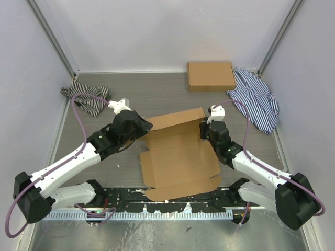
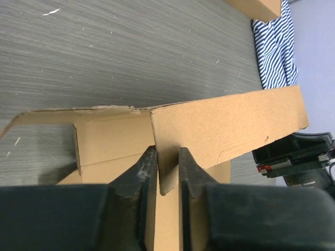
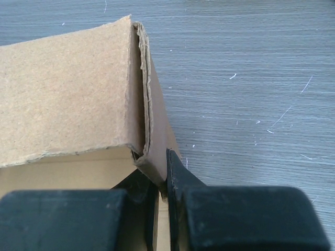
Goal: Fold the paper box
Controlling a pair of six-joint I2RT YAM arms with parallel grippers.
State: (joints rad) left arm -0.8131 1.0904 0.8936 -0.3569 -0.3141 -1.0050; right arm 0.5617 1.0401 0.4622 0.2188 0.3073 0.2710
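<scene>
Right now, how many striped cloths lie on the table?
2. One cloth lies far left; the other cloth lies far right, beside the closed box. The paper box could hide a small one.

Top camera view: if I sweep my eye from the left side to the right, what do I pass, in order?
dark striped cloth → left gripper → paper box → right gripper → blue striped cloth. The closed brown box at the back overlaps the right gripper's span, so I leave it out.
</scene>
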